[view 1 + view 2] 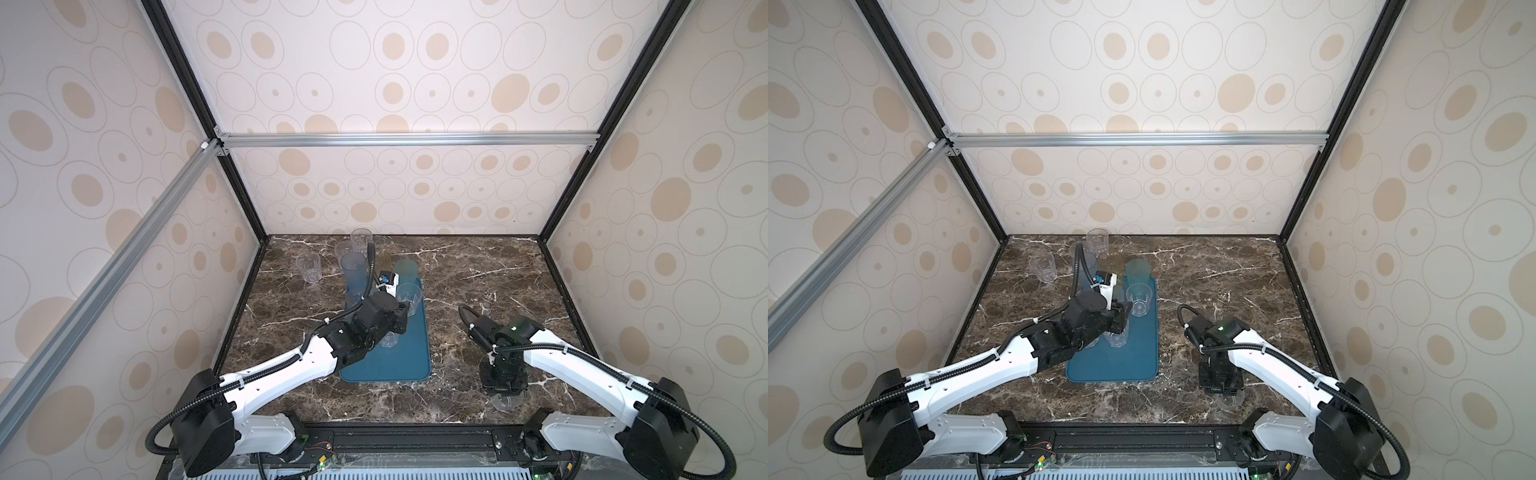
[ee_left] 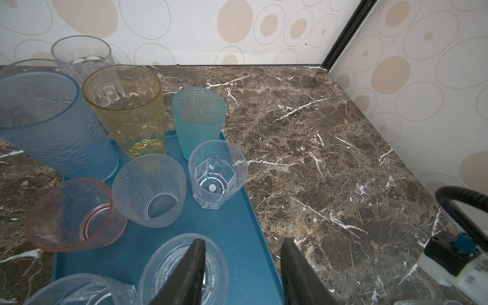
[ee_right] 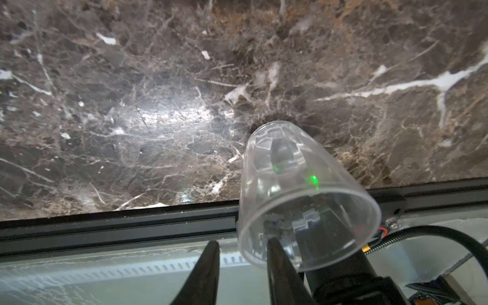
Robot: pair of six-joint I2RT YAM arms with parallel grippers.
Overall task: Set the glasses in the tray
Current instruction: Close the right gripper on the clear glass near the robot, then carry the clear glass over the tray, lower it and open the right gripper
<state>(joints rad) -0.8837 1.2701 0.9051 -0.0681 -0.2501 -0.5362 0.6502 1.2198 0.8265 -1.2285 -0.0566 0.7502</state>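
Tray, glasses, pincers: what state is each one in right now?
Tray, partly filled.
Yellow glass, upright on the tray.
Teal glass, upright on the tray.
Pink glass, upright on the tray.
Front clear glass, on the table, off the tray.
Left pincer, open over the tray.
Right pincer, open, astride the front clear glass's rim.

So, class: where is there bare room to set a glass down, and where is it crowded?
Bare: the tray's near end, between the nearest clear glass and its near rim; also the marble right of the tray. Crowded: the tray's far end.
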